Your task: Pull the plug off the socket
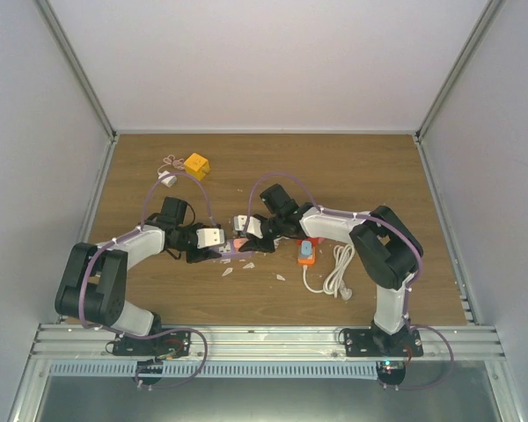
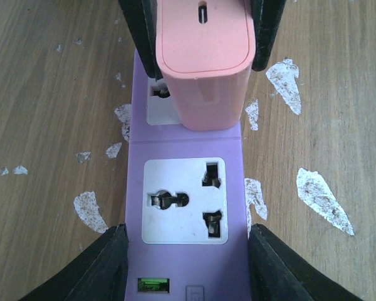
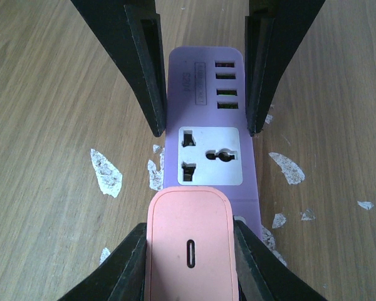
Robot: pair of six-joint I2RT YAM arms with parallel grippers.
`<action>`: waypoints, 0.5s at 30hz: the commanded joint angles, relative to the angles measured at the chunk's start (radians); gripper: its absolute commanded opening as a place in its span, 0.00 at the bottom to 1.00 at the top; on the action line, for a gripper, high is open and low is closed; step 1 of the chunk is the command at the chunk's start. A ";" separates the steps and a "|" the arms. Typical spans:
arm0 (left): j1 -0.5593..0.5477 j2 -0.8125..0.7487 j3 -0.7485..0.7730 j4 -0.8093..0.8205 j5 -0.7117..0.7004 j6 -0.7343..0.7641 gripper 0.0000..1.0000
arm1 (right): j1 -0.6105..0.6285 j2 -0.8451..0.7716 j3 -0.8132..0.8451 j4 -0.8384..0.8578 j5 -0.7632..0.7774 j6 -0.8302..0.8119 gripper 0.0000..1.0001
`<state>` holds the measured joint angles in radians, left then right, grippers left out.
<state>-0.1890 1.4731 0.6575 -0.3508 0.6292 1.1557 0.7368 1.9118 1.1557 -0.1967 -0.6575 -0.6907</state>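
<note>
A pink plug (image 2: 203, 69) stands in the far socket of a purple power strip (image 2: 185, 276) lying on the wooden table. My right gripper (image 3: 191, 257) is shut on the plug (image 3: 189, 232), one black finger pressed against each side. My left gripper (image 2: 188, 251) straddles the strip's near end, and its fingers (image 2: 109, 263) lie against the strip's two long sides. The strip's other white socket (image 2: 185, 200) is free. From above, both grippers meet over the strip (image 1: 227, 255) at mid-table, with the plug (image 1: 239, 244) between them.
An orange and blue power strip (image 1: 306, 252) with a coiled white cable (image 1: 336, 274) lies inside the bend of the right arm. A yellow block (image 1: 196, 165) and a small white item (image 1: 167, 178) sit at the back left. White flakes (image 1: 246, 266) dot the wood.
</note>
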 commanded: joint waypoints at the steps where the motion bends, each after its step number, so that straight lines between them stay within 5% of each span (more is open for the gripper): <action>1: -0.013 0.009 -0.041 0.027 -0.038 0.011 0.43 | 0.013 0.032 -0.024 -0.042 0.033 0.005 0.05; 10: -0.017 0.015 -0.061 0.031 -0.054 0.012 0.40 | 0.010 0.021 -0.004 -0.064 -0.013 0.024 0.05; 15: 0.000 -0.026 -0.021 -0.004 0.007 -0.021 0.61 | 0.012 0.026 -0.030 -0.043 0.039 -0.008 0.05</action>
<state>-0.1959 1.4601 0.6334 -0.3099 0.6388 1.1648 0.7368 1.9118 1.1576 -0.1940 -0.6594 -0.6758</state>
